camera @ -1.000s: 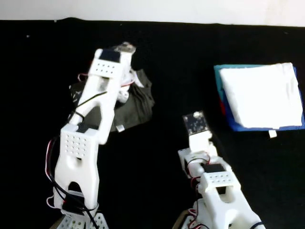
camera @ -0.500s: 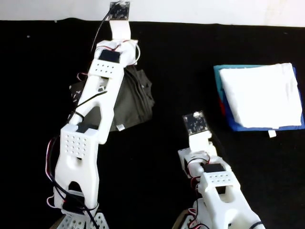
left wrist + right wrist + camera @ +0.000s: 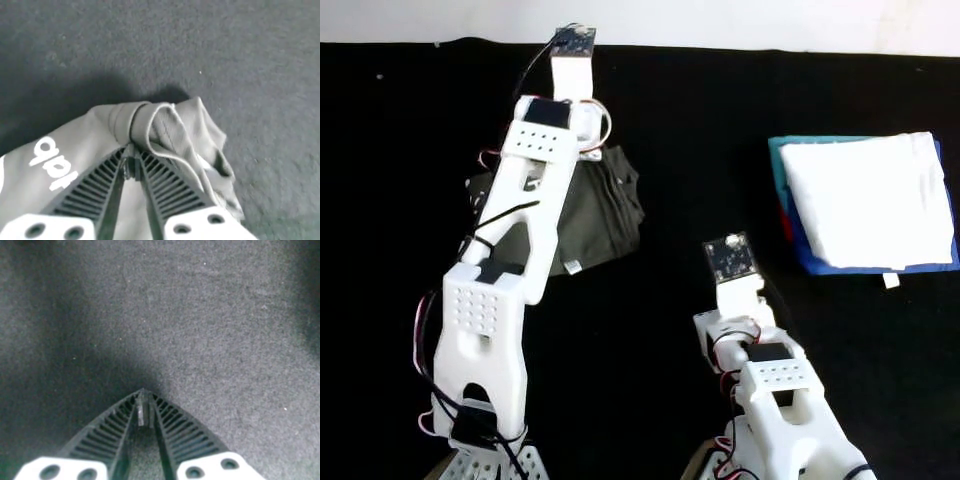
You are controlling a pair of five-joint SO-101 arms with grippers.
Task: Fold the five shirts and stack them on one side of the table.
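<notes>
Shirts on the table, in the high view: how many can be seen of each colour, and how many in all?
dark grey shirt: 1
white shirt: 1, on top of the stack
blue shirt: 1
teal shirt: 1, an edge in the stack
red shirt: 1, a sliver of edge in the stack
Total: 5

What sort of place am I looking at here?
Probably a robotics test bench: a white left arm and right arm at a black-covered table, a grey shirt and a stack of folded shirts.
</notes>
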